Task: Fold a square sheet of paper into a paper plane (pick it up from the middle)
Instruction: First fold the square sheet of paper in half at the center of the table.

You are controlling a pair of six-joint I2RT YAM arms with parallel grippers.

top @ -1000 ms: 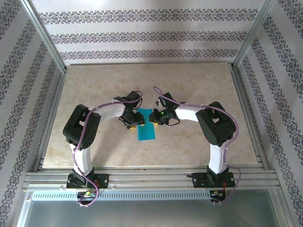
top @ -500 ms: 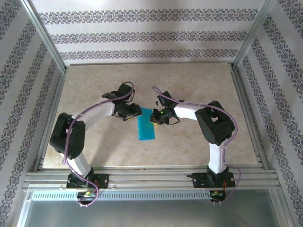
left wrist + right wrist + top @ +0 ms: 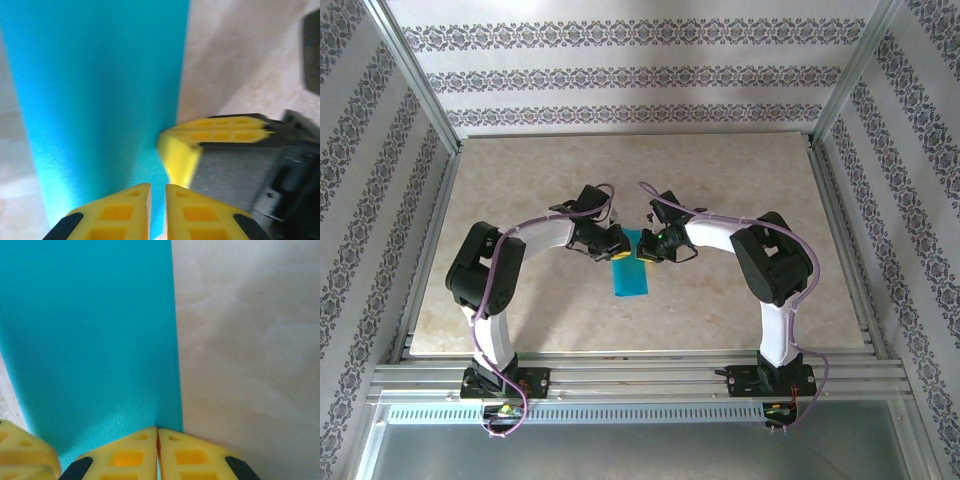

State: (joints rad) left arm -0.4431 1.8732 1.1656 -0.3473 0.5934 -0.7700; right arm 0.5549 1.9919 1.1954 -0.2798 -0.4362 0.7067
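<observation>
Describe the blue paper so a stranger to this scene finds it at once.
Start at the beige table, then go to its middle, where the left end effector and the right end effector meet. The teal-blue paper lies there as a narrow strip running toward the arm bases, its far end at the meeting point. It is the only blue thing on the pale surface.

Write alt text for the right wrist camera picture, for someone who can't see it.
The right gripper, yellow fingers pressed together at the bottom, is at the right edge of a teal-blue sheet of paper filling the left half. Pale marbled table lies beside it.
</observation>
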